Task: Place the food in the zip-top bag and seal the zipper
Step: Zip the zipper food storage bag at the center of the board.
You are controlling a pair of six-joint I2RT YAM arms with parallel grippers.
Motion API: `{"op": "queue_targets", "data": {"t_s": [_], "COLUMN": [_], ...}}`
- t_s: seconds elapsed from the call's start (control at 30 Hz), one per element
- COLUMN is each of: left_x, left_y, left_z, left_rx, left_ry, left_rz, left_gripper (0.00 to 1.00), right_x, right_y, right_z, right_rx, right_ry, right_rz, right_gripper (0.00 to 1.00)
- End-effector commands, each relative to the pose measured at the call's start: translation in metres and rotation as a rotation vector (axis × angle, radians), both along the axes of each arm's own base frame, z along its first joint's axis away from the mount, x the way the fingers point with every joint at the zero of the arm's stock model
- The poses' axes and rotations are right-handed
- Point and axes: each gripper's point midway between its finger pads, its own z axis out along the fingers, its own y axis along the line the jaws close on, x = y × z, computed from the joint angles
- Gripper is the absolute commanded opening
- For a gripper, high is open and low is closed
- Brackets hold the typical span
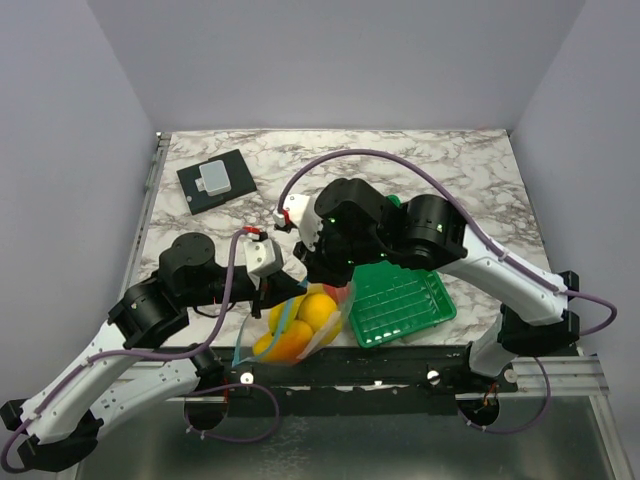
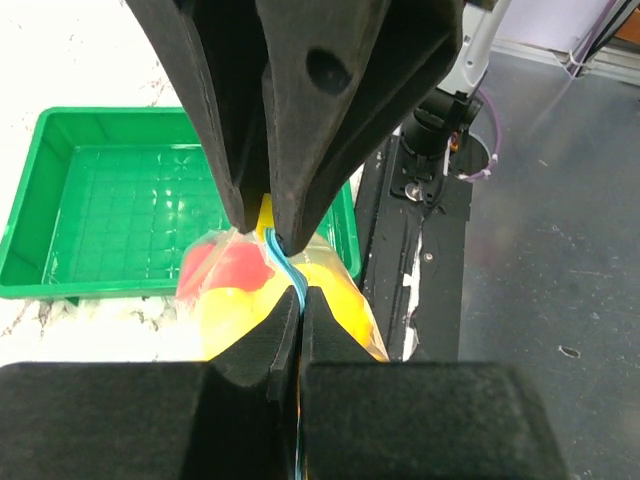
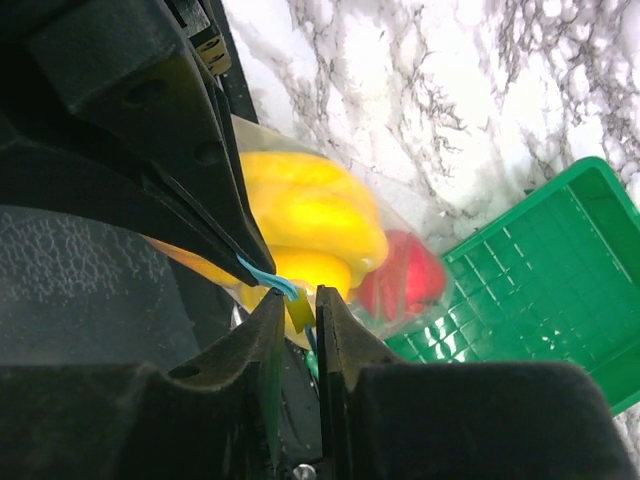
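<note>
left gripper (image 2: 300,312) pinches the zipper (image 2: 287,272) of the filled bag (image 1: 262,345) and right gripper opens beside it
the left gripper is closed on the thin blue strip, the right one is slightly open, and their tips sit close together along the bag's mouth. the clear bag hangs under them at the near edge of the marble table (image 1: 420,165), just beside the left end of the green tray (image 1: 402,300). yellow and orange fruit (image 3: 310,215) and a red apple (image 3: 405,282) show through the plastic.

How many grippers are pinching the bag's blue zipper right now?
1. The left gripper is shut on the zipper at the mouth of the zip-top bag; the right gripper is slightly open right beside, fingertips almost touching.
</note>
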Motion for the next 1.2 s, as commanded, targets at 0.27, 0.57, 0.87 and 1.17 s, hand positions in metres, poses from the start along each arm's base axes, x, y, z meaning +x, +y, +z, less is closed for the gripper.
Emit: {"op": "queue_targets", "data": {"t_s": [0.27,0.57,0.87,1.17], "left_x": [-0.019,-0.035,-0.050,-0.064], "left_y": [0.005,0.006,0.008,0.011], "left_z": [0.012,0.023,0.034,0.043], "left_rx": [-0.014,-0.044,-0.072,-0.098], "left_ry": [0.041,0.037,0.032,0.045], "left_rz": [-0.053,-0.129,-0.206,-0.257], "left_gripper": [0.00,0.00,0.00,0.00], "right_x": [-0.004,-0.045,-0.050,-0.055], "right_y": [-0.009,-0.024,-0.021,-0.006], "right_z": [0.034,0.032,0.022,0.020], "right_rx": [0.234,0.426,0.517,0.543], "right_ry": [-0.156,-0.219,-0.322,-0.289], "right_rz": [0.112,0.358,0.445,0.486], "right_gripper": [0.54,0.65,0.66,0.56]}}
